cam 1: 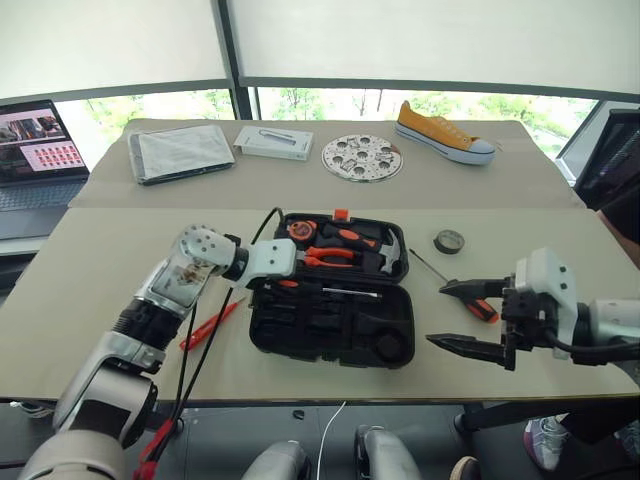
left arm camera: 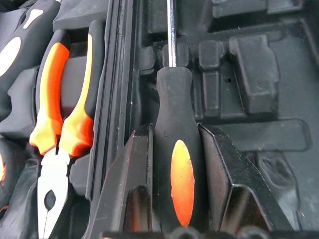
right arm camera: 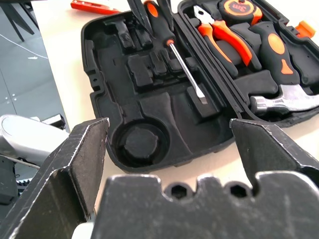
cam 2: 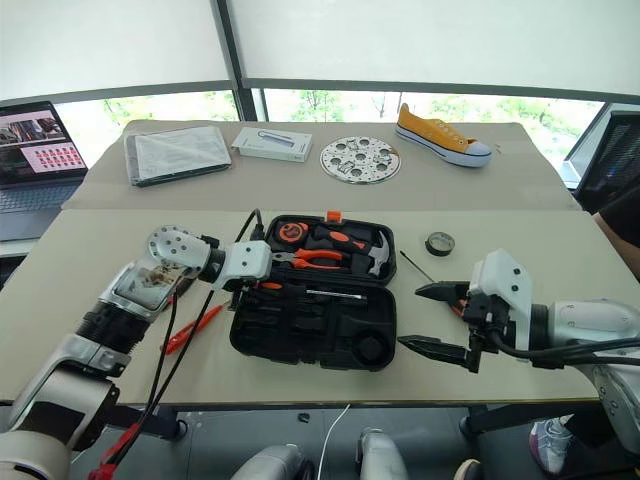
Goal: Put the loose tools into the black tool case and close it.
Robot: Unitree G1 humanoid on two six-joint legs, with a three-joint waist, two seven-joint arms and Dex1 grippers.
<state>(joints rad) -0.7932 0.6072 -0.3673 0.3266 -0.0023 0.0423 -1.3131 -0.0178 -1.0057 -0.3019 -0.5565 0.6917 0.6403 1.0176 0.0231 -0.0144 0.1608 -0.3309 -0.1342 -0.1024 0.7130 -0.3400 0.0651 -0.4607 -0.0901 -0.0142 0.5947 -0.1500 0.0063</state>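
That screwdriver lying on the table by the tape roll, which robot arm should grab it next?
Probably the right. The right gripper hangs open beside the screwdriver. The left gripper is shut on another screwdriver over the tool case.

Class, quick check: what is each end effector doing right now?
Left end effector: closed on a screwdriver, over the case.
Right end effector: open, holding nothing.

Both eye views look from high at the table's near edge, forward and down, sharing the whole top. The left wrist view sits very close inside the black tool case; the right wrist view faces it from its right, near.
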